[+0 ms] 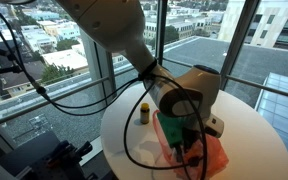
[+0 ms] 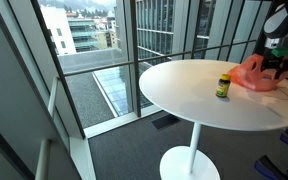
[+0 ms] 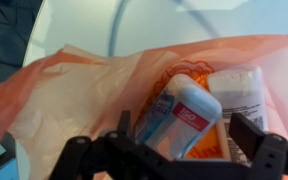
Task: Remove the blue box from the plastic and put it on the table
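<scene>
The blue box (image 3: 181, 115) is pale blue with a red label. It lies inside the orange plastic bag (image 3: 74, 90), next to a white container (image 3: 238, 90). My gripper (image 3: 184, 135) hangs right over the bag's mouth with its fingers spread wide, one on each side of the blue box, and neither finger clamps it. In both exterior views the gripper (image 1: 189, 140) (image 2: 276, 62) is low over the bag (image 1: 220, 156) (image 2: 256, 76) on the round white table (image 1: 254, 125). The box itself is hidden in those views.
A small dark bottle with a yellow cap (image 1: 144, 113) (image 2: 223, 86) stands on the table (image 2: 184, 90) beside the bag. Black cables loop down from the arm near the table edge. Floor-to-ceiling windows surround the table.
</scene>
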### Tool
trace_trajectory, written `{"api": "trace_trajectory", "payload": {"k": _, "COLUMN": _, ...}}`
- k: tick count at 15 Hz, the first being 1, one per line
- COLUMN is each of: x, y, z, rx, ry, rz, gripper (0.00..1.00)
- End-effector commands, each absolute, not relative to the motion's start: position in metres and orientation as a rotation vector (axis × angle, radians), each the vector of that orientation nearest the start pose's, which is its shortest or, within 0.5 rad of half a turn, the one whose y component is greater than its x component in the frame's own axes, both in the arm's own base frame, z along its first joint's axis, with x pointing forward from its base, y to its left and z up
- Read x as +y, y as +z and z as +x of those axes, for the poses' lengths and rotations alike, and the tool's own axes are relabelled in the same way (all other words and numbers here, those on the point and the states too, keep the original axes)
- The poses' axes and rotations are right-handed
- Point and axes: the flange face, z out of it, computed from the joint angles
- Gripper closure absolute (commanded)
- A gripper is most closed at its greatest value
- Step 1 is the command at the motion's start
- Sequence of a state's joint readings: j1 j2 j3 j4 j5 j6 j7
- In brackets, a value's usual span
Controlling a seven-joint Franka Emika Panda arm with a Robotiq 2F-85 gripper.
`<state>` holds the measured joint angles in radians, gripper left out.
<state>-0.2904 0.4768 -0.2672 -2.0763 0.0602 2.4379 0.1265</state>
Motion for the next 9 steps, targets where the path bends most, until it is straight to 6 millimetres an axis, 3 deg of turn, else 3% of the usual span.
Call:
{"api": "trace_trajectory", "payload": {"k": 1, "x": -0.3066, "y": 0.1964, "z": 0.5035, "rx": 1.137, "ry": 0.158, "rz": -3.001, "gripper": 0.00}}
{"api": "trace_trajectory", "payload": {"k": 5, "x": -0.3066, "y": 0.1916, "z": 0.5073, "rx": 1.138, "ry": 0.163, "rz": -3.004, "gripper": 0.00}}
{"api": "trace_trajectory", "payload": {"k": 6, "x": -0.3067, "y": 0.1903, "z": 0.5076, "rx": 1.137, "ry": 0.165, "rz": -3.007, "gripper": 0.05}}
{"api": "trace_trajectory", "payload": {"k": 7, "x": -0.3070, "y": 0.1896, "z": 0.5081, "rx": 1.138, "ry": 0.165, "rz": -3.007, "gripper": 0.27}}
{"api": "trace_trajectory", "payload": {"k": 9, "x": -0.3069, "y": 0.1898, "z": 0.5082, "rx": 1.137, "ry": 0.165, "rz": -3.009, "gripper": 0.32}}
